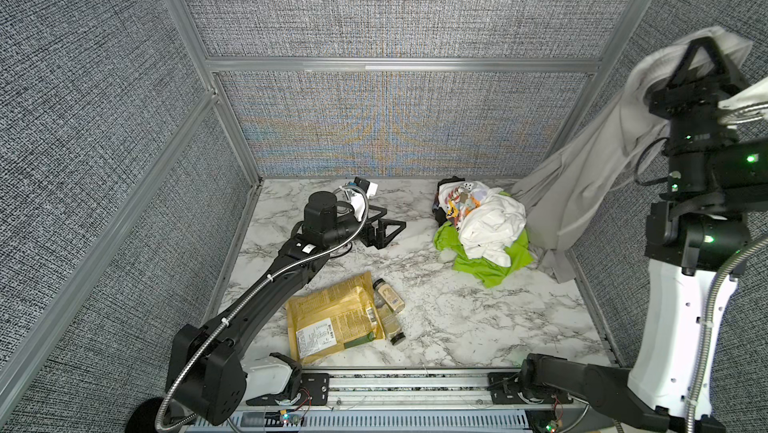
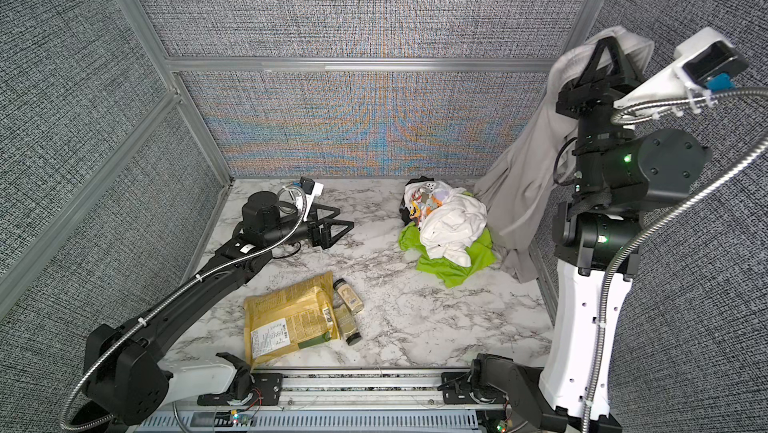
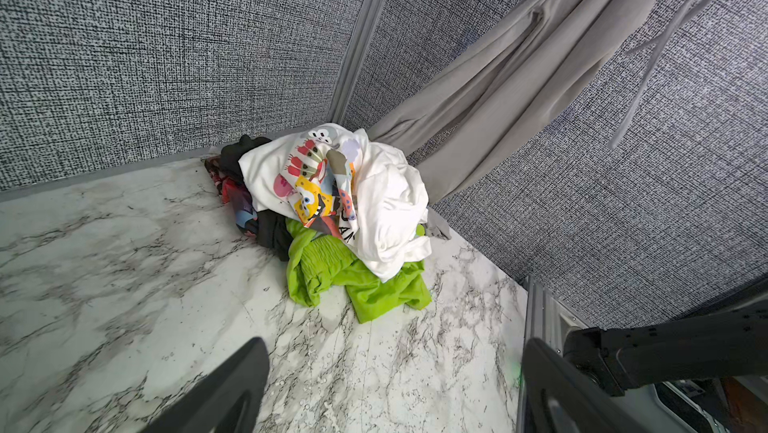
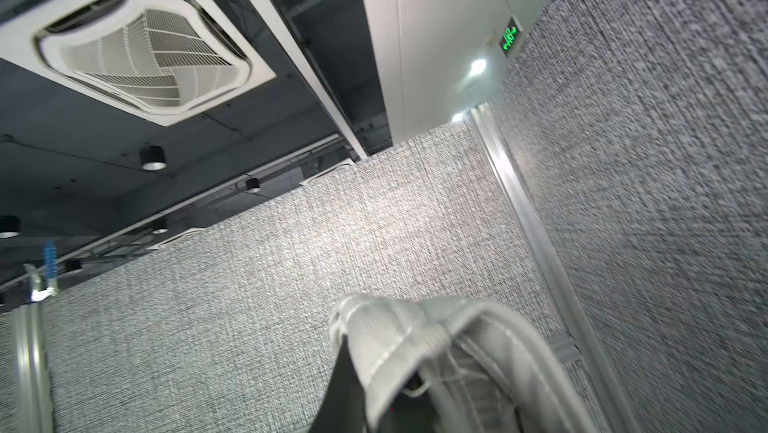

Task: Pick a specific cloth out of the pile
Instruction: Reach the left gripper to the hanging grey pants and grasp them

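**Up on the right side: cloth [image 1: 582, 169] held high**

Up top, the right gripper [image 1: 702, 41] is clamped shut on the cloth, which hangs down beside the pile [image 1: 486, 223], its tail on the table [image 1: 436, 314]. Down low, the left gripper [image 1: 395, 219] has its jaws wide apart, holding nothing. Left wrist view catches the dangling drawstrings [image 3: 640, 77]; right wrist view shows only bunched cloth under a ceiling vent [image 4: 141, 52].

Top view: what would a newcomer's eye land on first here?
The grey cloth at the right, hanging from the raised, shut right gripper, with its lower end down on the table by the wall. Next comes the pile beside it, white over bright green with a cartoon print. The left gripper sits open and empty, low at the back left.
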`<state>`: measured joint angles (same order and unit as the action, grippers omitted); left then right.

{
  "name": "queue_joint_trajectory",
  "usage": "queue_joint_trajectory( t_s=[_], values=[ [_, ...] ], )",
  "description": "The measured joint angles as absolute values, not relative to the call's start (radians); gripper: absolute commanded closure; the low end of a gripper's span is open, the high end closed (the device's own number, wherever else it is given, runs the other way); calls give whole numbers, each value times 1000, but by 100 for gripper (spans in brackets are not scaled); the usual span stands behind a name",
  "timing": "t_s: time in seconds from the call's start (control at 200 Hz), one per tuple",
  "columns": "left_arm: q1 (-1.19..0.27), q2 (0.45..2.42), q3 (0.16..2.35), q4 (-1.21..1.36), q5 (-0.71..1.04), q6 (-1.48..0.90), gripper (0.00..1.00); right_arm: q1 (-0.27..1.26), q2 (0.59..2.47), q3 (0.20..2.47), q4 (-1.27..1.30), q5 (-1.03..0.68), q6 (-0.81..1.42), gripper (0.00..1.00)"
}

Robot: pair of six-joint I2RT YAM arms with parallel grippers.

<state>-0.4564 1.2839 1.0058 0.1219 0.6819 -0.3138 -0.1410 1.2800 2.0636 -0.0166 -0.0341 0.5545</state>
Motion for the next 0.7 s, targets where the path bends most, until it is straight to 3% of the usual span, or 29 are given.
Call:
queue_joint_trajectory(
  t_s=[0.285,0.7],
  values=[
    [-456,1284,1003,129,686,-313,3,-133,1388,2271,72,-138,617,100],
    [-457,1290,964,197,697,-321,4,-132,1523,2552,138,2,658,100]
  ],
)
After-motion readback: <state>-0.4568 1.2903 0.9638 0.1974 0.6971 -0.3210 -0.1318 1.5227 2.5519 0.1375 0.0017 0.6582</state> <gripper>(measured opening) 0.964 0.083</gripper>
